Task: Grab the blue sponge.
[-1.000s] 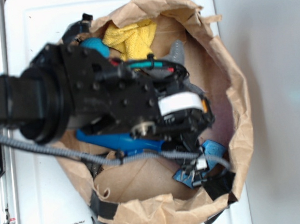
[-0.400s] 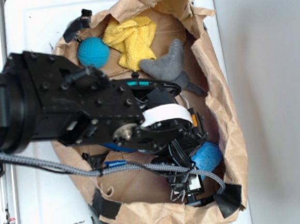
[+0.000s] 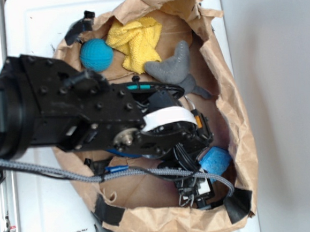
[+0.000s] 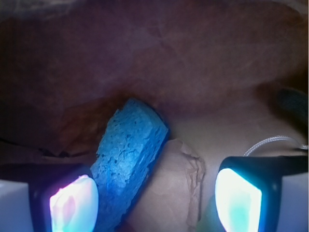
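Observation:
The blue sponge [image 3: 215, 160] [image 4: 129, 152] lies tilted on the floor of a brown paper bag [image 3: 235, 115], near its lower right wall. My gripper [image 3: 196, 190] [image 4: 154, 198] is down inside the bag and open. In the wrist view the porous sponge leans against the inner side of the left finger [image 4: 72, 203], while the right finger [image 4: 239, 195] stands well apart from it with bare paper between. Only a small edge of the sponge's lower end is hidden by the left finger.
Inside the bag also lie a teal ball [image 3: 96, 54], a yellow cloth [image 3: 135, 39], a grey plush shape [image 3: 172, 66] and a blue bottle [image 3: 120, 151], mostly hidden under my arm. The bag walls stand close on the right and below. A white tabletop [image 3: 45, 221] surrounds it.
My arm swung left and lowered into the bag, uncovering the ball, cloth and plush. The bag's right wall shifted inward. In the last half second the gripper barely moved.

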Tool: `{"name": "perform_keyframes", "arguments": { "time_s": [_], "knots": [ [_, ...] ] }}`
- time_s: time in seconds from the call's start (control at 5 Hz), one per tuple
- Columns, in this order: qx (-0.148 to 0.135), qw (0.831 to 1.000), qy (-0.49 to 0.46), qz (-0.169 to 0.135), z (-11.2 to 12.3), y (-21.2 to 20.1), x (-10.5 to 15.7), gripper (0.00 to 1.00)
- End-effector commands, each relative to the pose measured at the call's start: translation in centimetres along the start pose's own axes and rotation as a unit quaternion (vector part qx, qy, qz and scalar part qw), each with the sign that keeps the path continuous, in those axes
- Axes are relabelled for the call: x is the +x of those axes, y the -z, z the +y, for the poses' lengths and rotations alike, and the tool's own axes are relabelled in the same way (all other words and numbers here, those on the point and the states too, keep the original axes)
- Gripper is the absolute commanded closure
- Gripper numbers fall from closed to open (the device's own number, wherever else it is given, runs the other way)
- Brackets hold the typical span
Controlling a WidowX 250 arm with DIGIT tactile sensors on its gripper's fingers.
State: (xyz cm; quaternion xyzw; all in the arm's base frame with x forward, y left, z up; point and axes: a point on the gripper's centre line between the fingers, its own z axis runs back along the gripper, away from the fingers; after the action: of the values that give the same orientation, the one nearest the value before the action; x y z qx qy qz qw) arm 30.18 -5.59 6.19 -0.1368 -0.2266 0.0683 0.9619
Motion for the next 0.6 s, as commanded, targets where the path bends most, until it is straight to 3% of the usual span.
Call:
{"name": "perform_keyframes", "arguments": {
  "time_s": [0.0, 0.4],
  "knots": [
    [-0.005, 1.0, -0.013, -0.022, -1.7, 0.9, 0.2, 0.0],
    [0.03, 0.999, -0.005, -0.02, -2.5, 3.1, 0.3, 0.0]
  ]
}}
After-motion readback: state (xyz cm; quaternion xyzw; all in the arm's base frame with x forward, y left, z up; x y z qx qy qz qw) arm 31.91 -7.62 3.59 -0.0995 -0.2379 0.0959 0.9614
